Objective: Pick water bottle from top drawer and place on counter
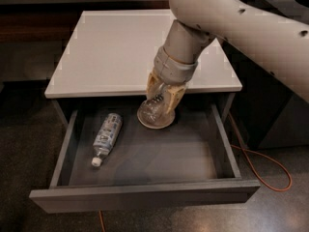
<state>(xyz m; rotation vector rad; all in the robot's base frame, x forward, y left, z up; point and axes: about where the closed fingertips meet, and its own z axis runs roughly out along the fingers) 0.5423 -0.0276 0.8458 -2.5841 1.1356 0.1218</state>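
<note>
My gripper [161, 99] is shut on the water bottle [155, 114], a clear ribbed plastic bottle. It holds the bottle tilted, bottom end toward the camera, raised above the open top drawer [145, 149] and level with the front edge of the white counter [120, 52]. The arm comes down from the upper right. The bottle's neck is hidden between the fingers.
A second bottle with a pale blue-white label and white cap [106, 138] lies on its side in the drawer's left half. A dark unit [270, 91] stands to the right of the cabinet. An orange cable [270, 168] loops on the floor beside it.
</note>
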